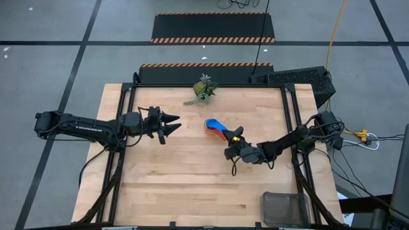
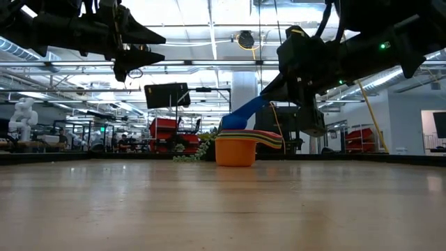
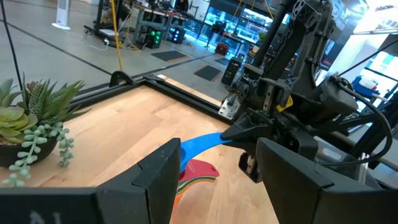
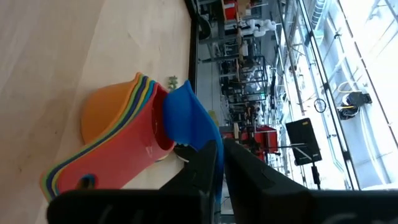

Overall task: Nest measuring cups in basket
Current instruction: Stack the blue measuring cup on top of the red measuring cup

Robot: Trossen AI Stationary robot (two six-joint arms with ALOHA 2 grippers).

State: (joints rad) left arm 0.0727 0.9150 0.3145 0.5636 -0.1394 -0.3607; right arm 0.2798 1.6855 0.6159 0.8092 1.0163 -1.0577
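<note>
Wire basket [image 1: 285,208] cut off at the bench [image 1: 192,185] front corner, well apart from the cups; orange-bottomed stack of cups [image 2: 237,148] mid-bench, handles fanned toward the right hand [image 1: 234,138]; blue cup [image 4: 186,118] tilted, handle pinched by that narrow hand; left hand [image 1: 171,124] hovering wide, empty; plant [image 1: 203,89] behind.
</note>
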